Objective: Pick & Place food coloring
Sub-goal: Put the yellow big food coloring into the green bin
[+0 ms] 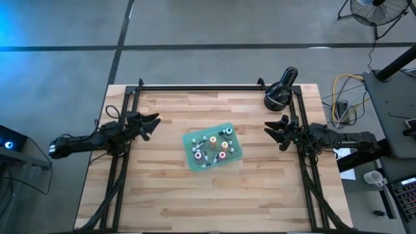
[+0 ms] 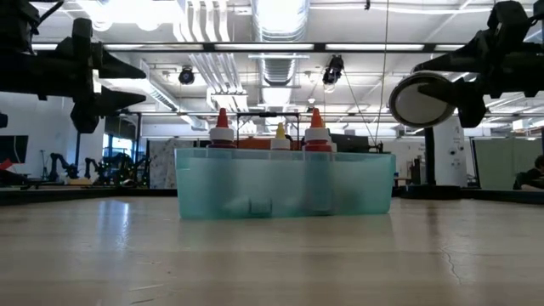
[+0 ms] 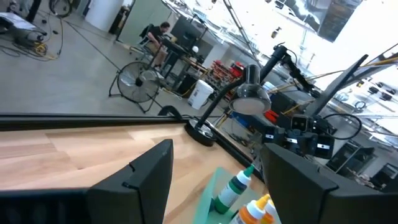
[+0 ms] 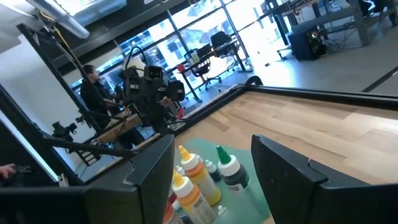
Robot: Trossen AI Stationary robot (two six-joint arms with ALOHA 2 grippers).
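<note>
Food coloring bottles (image 1: 213,149) stand clustered inside a translucent teal tray (image 1: 192,138) at the middle of the wooden desk (image 1: 162,195), between the two arms and well apart from both sets of fingers. The left gripper (image 1: 152,125) hovers above the desk off one side of the tray, its fingers partly open and holding nothing; the right gripper (image 1: 269,130) hangs off the opposite side, likewise released and empty. Both point inward toward the tray.

From desk level, red-, orange- and yellow-topped bottles rise above the tray's rim (image 2: 285,153), while both grippers sit high above the surface at either edge of the scene.

Past the left gripper's open fingers (image 3: 138,180), a green bottle (image 3: 231,188) and an orange one (image 3: 254,212) show just ahead in the tray. Past the right gripper's open fingers (image 4: 149,174), orange bottles (image 4: 189,169) and a dark green bottle (image 4: 231,169) stand upright in it.

A black round lamp-like device (image 1: 279,91) sits at the desk's far corner, beyond the right gripper and away from the tray. A person sits at a workstation (image 3: 157,38) in the room behind.
</note>
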